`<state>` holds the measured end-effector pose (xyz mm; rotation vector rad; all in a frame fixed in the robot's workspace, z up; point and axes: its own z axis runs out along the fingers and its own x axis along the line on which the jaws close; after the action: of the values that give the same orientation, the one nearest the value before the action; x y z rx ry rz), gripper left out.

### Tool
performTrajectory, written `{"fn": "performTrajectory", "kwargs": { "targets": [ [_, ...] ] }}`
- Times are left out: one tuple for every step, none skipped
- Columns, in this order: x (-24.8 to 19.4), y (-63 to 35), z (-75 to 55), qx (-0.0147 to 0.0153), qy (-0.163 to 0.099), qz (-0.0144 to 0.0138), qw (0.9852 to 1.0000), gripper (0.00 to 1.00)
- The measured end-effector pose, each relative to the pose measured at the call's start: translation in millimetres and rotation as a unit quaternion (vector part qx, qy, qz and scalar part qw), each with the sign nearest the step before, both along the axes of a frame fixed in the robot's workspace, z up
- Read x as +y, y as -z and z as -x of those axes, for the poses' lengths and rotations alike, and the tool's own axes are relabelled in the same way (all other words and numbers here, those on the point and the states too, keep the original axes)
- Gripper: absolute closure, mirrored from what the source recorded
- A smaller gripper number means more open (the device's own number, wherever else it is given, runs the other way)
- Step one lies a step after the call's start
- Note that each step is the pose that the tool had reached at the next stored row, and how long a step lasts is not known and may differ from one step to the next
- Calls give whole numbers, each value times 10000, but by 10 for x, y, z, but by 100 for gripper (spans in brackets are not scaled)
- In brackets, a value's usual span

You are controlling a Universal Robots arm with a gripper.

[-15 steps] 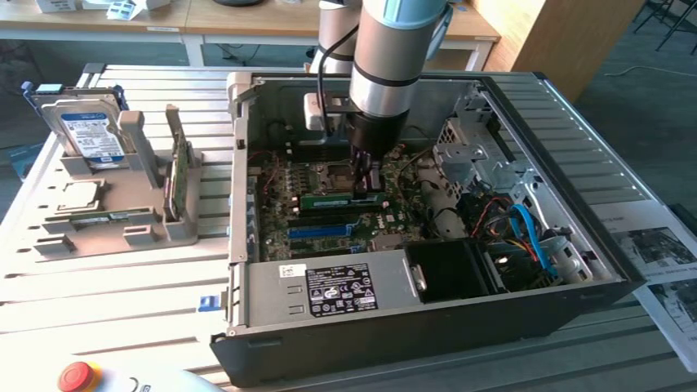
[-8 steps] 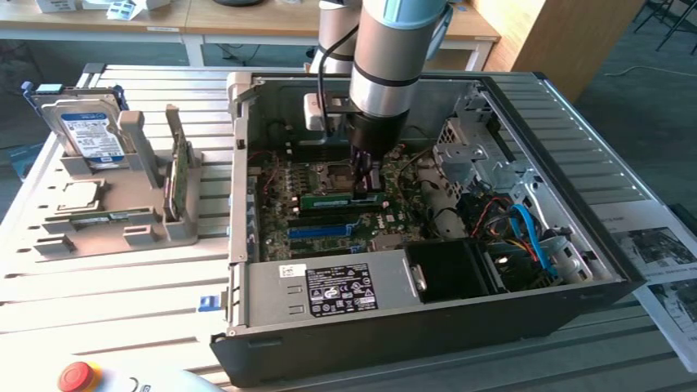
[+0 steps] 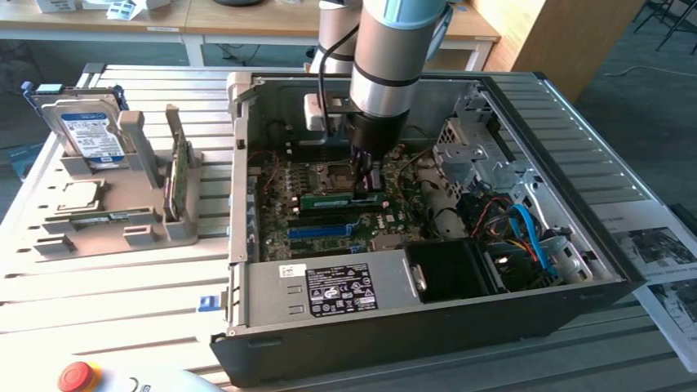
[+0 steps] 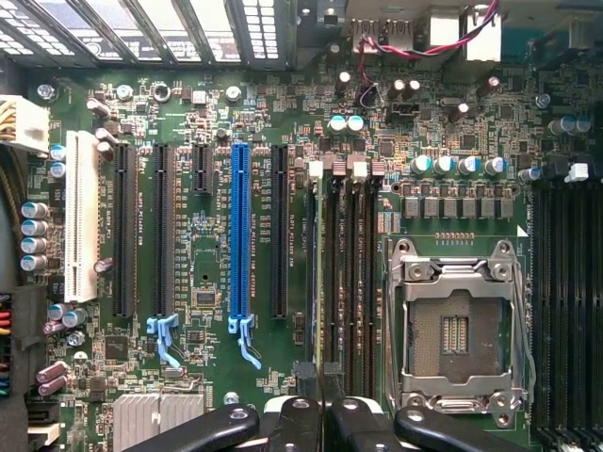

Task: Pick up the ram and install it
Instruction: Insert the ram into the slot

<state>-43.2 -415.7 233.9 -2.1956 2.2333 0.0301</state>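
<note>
a slatted white tabletop (image 3: 130, 278) carries an open computer case (image 3: 436, 327). in the exterior view, a grey fixture (image 3: 142, 237) holding a hard drive (image 3: 90, 135) sits at 9 o'clock of the case, printed sheets (image 3: 664, 245) at 3 o'clock, and wooden benches (image 3: 218, 20) at 12 o'clock.

the arm (image 3: 392, 49) reaches straight down into the case over the motherboard (image 3: 294, 220). the jaws are clamped on the ram (image 3: 339, 198), which lies level at the memory slots. in the wrist view the ram (image 4: 319, 311) appears edge-on between the blue slot (image 4: 240, 235) and the cpu socket (image 4: 457, 325).

the arm's upper part is cut off. whether the ram is seated in a slot cannot be determined.
</note>
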Motion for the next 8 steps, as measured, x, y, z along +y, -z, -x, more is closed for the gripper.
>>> {"fn": "performTrajectory", "kwargs": {
  "targets": [
    [0, 0, 0, 0, -1, 0, 10000, 88],
    [0, 0, 0, 0, -1, 0, 10000, 88],
    [0, 0, 0, 0, -1, 0, 10000, 88],
    [0, 0, 0, 1, -1, 0, 10000, 88],
    [0, 0, 0, 5, -1, 0, 10000, 88],
    [0, 0, -1, 10, -1, 0, 10000, 88],
    [0, 0, -2, 14, -1, 0, 10000, 88],
    [0, 0, -2, 18, -1, 0, 10000, 88]
  ]
}}
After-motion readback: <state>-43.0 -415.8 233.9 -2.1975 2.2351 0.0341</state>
